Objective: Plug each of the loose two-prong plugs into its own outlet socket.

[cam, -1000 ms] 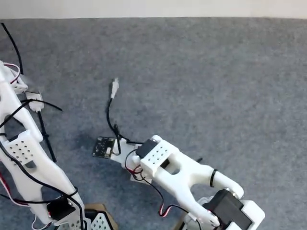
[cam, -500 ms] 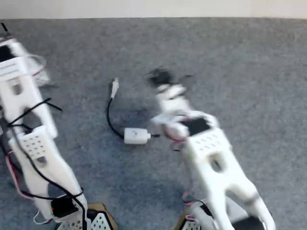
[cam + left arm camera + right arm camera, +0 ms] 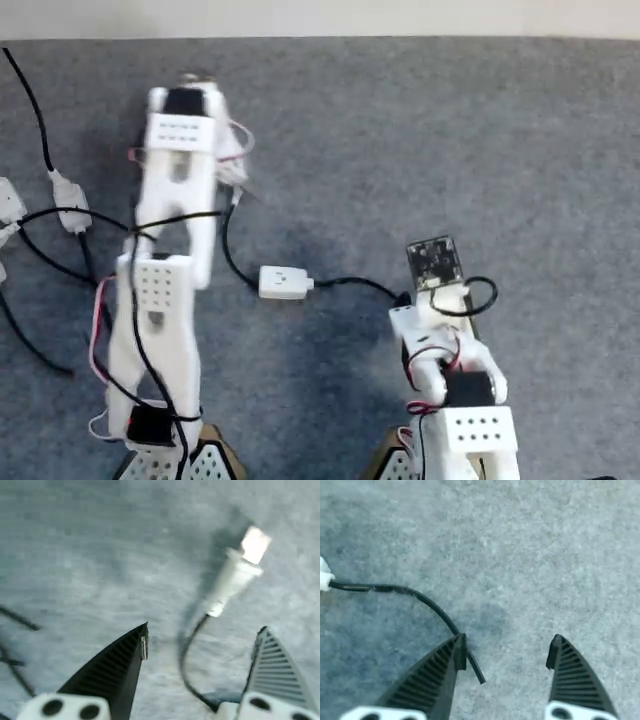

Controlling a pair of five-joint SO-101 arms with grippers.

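Pincer (image 3: 203, 627) of left arm near plug (image 3: 235, 575)

Bench (image 3: 520, 130): grey, carpet-like cover. White plug (image 3: 235, 572) lies flat ahead of left arm's fingers (image 3: 125, 665), nearer pale finger than dark one. Its black cord (image 3: 187, 650) curls back between the spread tips. White outlet socket (image 3: 285, 282) lies on bench between both arms. Second black cord (image 3: 415, 597) crosses cover, its end between right arm's fingers (image 3: 440, 675), just beside dark one. More white plugs (image 3: 70, 190) and black cables (image 3: 40, 265) lie well off from both.
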